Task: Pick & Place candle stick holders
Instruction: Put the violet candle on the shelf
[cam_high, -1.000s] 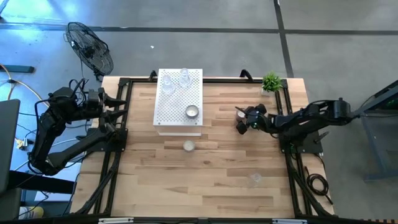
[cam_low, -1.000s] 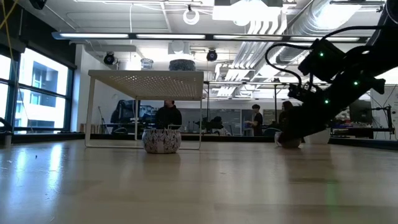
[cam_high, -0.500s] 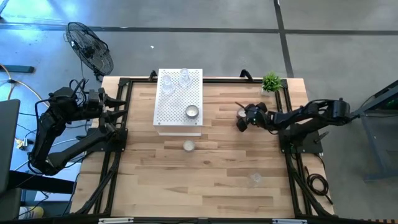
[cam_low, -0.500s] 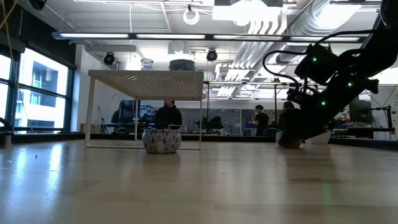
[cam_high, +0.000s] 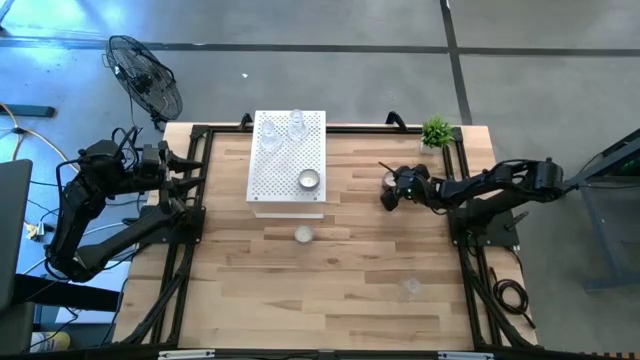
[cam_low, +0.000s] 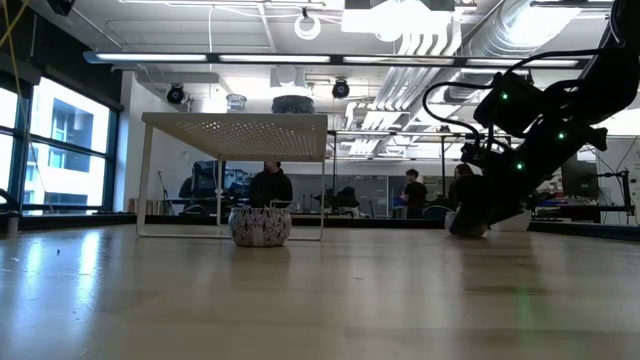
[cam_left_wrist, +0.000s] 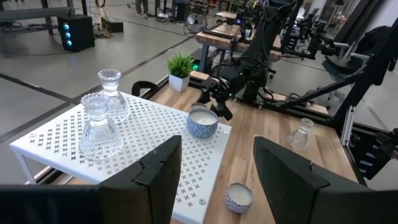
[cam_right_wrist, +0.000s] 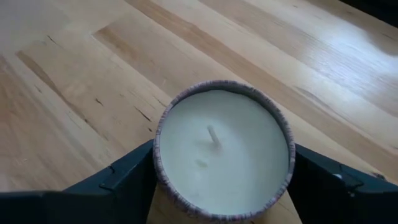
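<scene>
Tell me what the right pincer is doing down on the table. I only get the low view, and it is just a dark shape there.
Observer: The right pincer has a round cup of white wax with a wick between its fingers, which press against its sides.
Operator: Place it on the table for me.
Observer: From above, it is on the table's right part, near the green plant.
Operator: Count what stands on the white box.
Observer: Two clear glass holders and one round blue-patterned cup stand on the white box.
</scene>
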